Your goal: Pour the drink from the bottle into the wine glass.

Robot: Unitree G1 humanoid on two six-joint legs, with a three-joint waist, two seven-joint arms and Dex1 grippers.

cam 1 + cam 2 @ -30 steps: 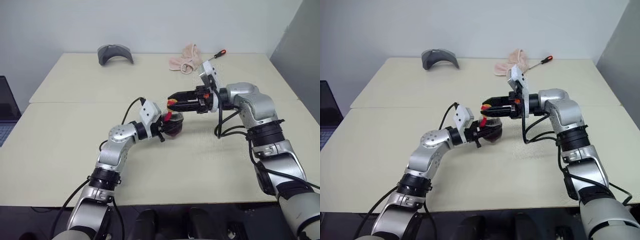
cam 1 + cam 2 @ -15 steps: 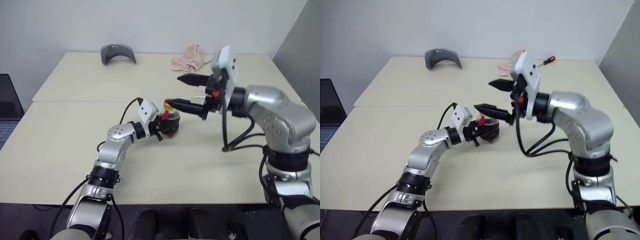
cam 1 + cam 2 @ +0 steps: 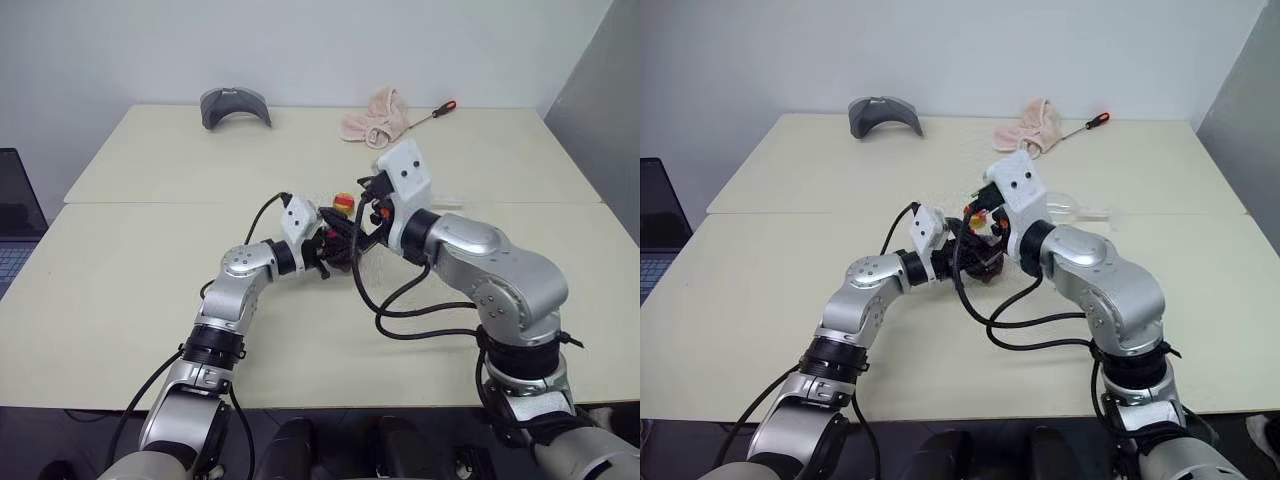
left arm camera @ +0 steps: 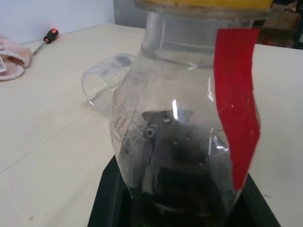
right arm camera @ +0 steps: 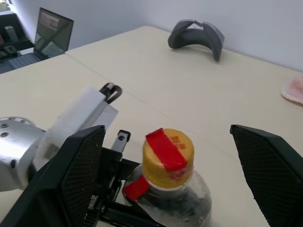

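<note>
You have one bottle (image 5: 168, 184) mid-table, upright, clamped in left gripper (image 3: 322, 252); dark drink (image 4: 184, 189) low inside. Right gripper (image 5: 175, 156) jaws wide, straddling yellow cap (image 5: 166, 157). One wine glass (image 4: 105, 80) lying on its side beyond.

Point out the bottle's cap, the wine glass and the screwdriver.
cap (image 5: 167, 151): right wrist view, on the yellow top beside the red strip.
wine glass (image 4: 102, 82): left wrist view, on the clear bowl, lying on its side.
screwdriver (image 3: 1096, 120): right eye view, on the red handle.

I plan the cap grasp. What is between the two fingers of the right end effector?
Right wrist view: the bottle's cap stands between the open fingers, touching neither.
</note>
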